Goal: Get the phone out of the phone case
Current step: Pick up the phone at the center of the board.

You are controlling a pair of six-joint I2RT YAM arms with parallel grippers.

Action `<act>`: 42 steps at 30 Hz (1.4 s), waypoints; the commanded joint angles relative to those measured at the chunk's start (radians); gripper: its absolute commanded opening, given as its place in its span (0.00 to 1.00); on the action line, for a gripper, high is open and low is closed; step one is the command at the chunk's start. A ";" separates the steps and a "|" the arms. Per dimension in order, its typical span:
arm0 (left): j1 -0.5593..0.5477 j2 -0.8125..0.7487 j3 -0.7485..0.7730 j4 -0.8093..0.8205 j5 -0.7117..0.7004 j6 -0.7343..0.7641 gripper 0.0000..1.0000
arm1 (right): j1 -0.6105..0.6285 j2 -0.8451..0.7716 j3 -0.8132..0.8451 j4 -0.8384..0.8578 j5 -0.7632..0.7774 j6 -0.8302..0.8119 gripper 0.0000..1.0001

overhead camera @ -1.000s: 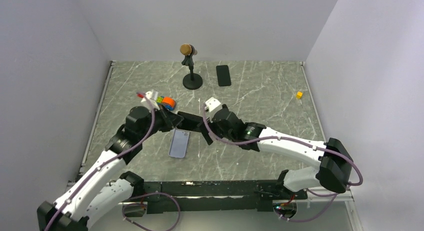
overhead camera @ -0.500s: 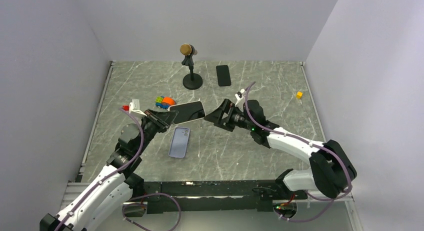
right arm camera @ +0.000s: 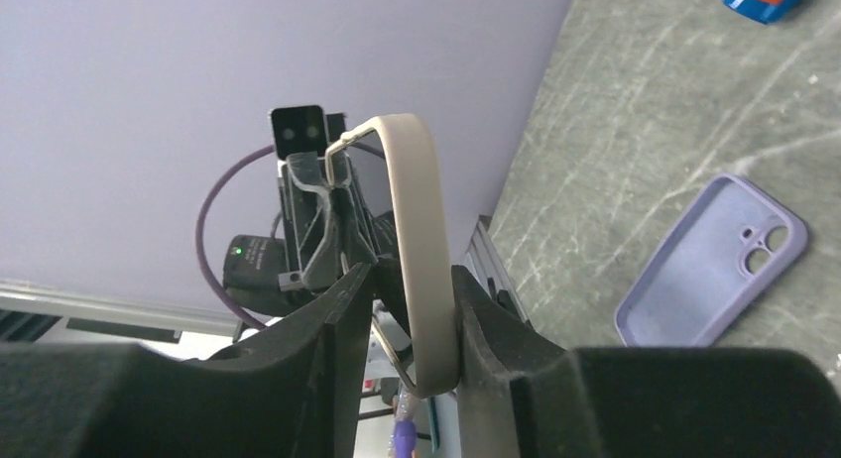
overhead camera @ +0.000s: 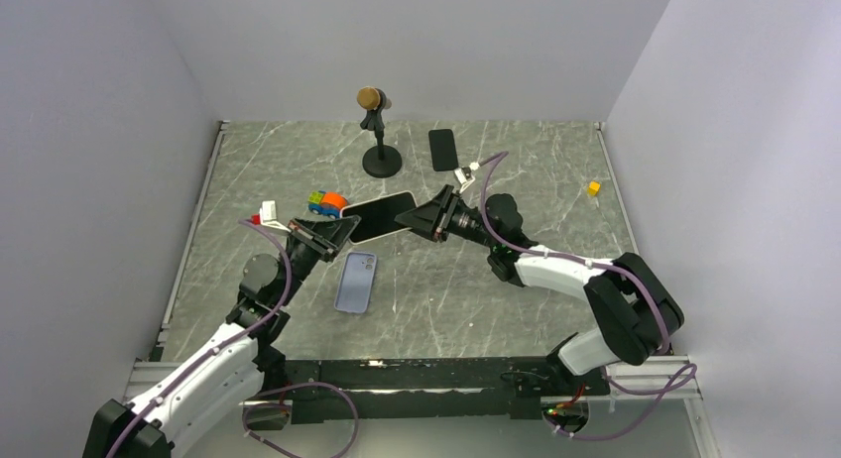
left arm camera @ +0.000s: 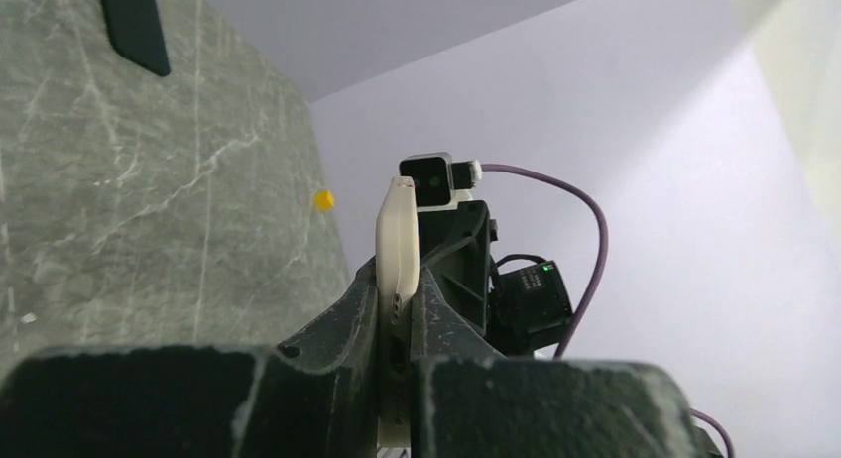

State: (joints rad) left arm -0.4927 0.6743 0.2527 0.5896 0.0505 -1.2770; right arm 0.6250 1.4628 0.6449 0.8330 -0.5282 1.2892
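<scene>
A phone in a cream case [overhead camera: 377,218] hangs roughly flat, screen up, above the table between both arms. My left gripper [overhead camera: 332,235] is shut on its left end; in the left wrist view the cream edge [left arm camera: 395,250] rises out of the pinched jaws of that gripper [left arm camera: 397,319]. My right gripper [overhead camera: 417,220] straddles the right end. In the right wrist view the cream band [right arm camera: 417,230] lies against one finger [right arm camera: 486,319], with a gap to the other finger [right arm camera: 337,319]. A thin metal phone rim stands slightly off the band. The right gripper [right arm camera: 402,309] is open.
An empty lilac phone case [overhead camera: 356,282] lies on the table below the held phone, also visible in the right wrist view [right arm camera: 709,265]. A black phone [overhead camera: 443,149] and a microphone stand [overhead camera: 380,131] are at the back. A colourful toy [overhead camera: 327,201] sits left; a yellow cube [overhead camera: 593,188] far right.
The left gripper lifted the cased phone a little higher and turned it roughly flat. The right arm swung out, came to the phone's right end, and its wide jaws narrowed around it.
</scene>
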 commanded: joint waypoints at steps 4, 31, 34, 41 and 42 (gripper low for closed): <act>-0.003 -0.001 -0.035 0.303 -0.014 -0.101 0.00 | 0.001 0.036 0.024 0.229 0.005 0.053 0.36; 0.178 0.209 0.496 -0.812 0.604 0.826 0.98 | -0.226 -0.009 0.383 -0.986 -0.586 -0.891 0.00; 0.174 0.283 0.473 -0.700 0.768 0.804 0.99 | -0.214 -0.009 0.394 -0.980 -0.629 -0.885 0.00; -0.005 0.397 0.510 -0.627 0.855 0.814 0.83 | -0.158 -0.020 0.392 -0.838 -0.655 -0.768 0.00; -0.015 0.410 0.514 -0.621 0.862 0.807 0.77 | -0.153 -0.019 0.394 -0.813 -0.657 -0.762 0.00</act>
State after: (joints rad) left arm -0.4400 1.0534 0.7067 -0.0856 0.7944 -0.5209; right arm 0.4503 1.4895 0.9882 -0.0978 -1.0958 0.4831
